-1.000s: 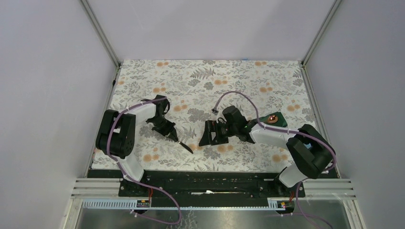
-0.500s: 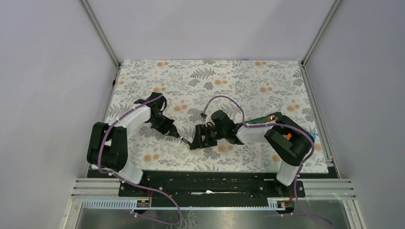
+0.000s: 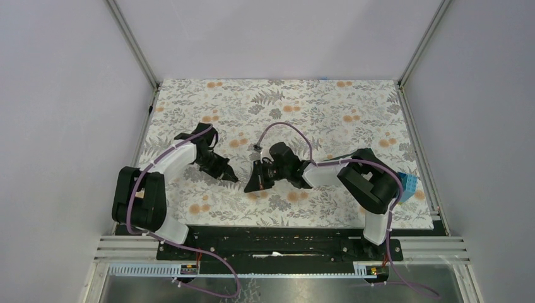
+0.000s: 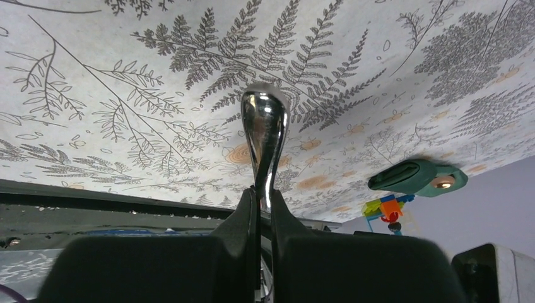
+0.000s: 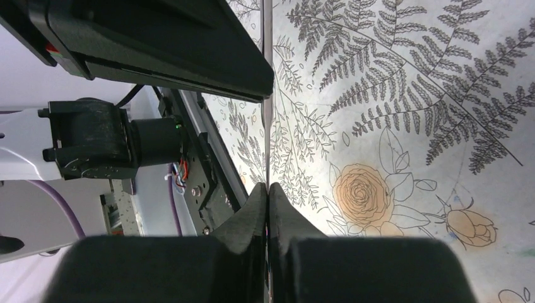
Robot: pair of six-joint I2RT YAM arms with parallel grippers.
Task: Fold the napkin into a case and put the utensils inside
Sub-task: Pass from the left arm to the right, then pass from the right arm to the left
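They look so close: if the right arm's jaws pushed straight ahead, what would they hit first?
Probably the left gripper, just ahead along the knife both hold, though the gap is hard to judge.

Even, diffuse white light, seemingly from overhead, fills the enclosure. The floral-patterned grey and orange tablecloth [image 3: 315,101] looks bright, and my arms [image 3: 170,158] cast only faint, soft shadows. From my left wrist, the slim mirror-bright metal utensil [image 4: 265,132] carries white glare near its tip, the cloth bows with wide-angle distortion, and the black fingers [image 4: 243,221] of my left gripper [image 4: 262,197] blur in the foreground. From my right wrist, the print is crisp; my right gripper [image 5: 268,188] is soft-edged.
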